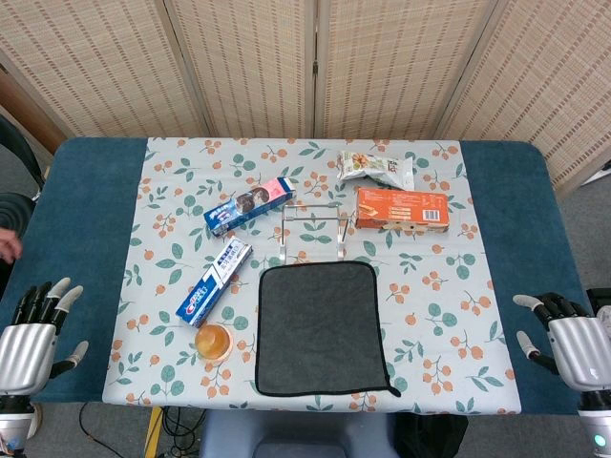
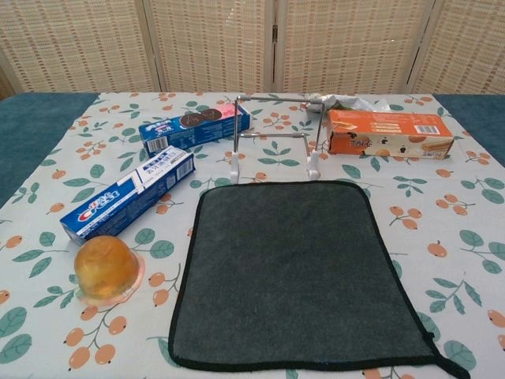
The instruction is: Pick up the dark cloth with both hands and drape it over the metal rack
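Observation:
The dark grey cloth (image 1: 322, 328) (image 2: 301, 272) lies flat on the patterned tablecloth near the table's front edge. Just behind its far edge stands the small metal rack (image 1: 314, 228) (image 2: 274, 138), upright and bare. My left hand (image 1: 32, 341) hovers at the front left corner of the table, fingers apart, holding nothing. My right hand (image 1: 564, 338) is at the front right corner, fingers apart and empty too. Both hands are far from the cloth. Neither hand shows in the chest view.
A toothpaste box (image 1: 214, 281) (image 2: 127, 193) and an orange jelly cup (image 1: 214, 341) (image 2: 106, 268) lie left of the cloth. A cookie box (image 1: 249, 205) (image 2: 196, 126) sits left of the rack, an orange box (image 1: 402, 208) (image 2: 387, 133) and a snack bag (image 1: 376, 169) to its right.

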You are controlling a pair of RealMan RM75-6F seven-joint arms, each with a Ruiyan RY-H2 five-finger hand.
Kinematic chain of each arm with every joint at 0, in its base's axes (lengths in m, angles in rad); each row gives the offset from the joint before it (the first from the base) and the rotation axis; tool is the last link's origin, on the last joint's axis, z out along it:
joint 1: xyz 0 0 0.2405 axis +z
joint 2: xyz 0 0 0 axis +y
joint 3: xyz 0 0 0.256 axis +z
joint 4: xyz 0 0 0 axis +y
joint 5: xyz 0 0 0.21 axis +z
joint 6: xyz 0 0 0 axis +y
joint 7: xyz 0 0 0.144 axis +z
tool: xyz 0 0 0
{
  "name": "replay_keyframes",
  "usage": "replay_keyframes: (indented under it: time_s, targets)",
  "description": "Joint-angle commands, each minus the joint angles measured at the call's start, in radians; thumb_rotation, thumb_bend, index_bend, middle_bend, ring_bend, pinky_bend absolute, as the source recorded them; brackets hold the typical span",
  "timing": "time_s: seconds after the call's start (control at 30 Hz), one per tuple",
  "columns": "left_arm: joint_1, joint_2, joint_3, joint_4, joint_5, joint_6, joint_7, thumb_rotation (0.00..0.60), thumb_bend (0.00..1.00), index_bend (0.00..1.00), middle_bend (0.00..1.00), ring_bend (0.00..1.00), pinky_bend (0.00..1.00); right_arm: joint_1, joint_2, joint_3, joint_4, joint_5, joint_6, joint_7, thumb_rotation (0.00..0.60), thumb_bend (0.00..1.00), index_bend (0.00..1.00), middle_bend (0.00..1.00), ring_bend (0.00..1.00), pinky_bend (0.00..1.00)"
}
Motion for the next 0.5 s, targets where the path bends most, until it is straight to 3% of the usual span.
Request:
replay_keyframes:
  time_s: [0.03,0.5]
  targets:
    - [-0.001,0.0,0.0,0.0,-0.001,-0.002,0.0,0.6,0.24,0.13,0.04,0.0,0.0,0.0,0.0,0.0,-0.001,0.001,-0.001,0.0,0.6,0.31,0.29,0.37,0.24,0.37]
    - [-0.007,0.007,-0.001,0.013,0.027,0.002,-0.026,0.6,0.24,0.14,0.04,0.0,0.0,0.0,0.002,0.009,0.001,-0.013,0.023,0.003,0.6,0.31,0.29,0.37,0.24,0.37]
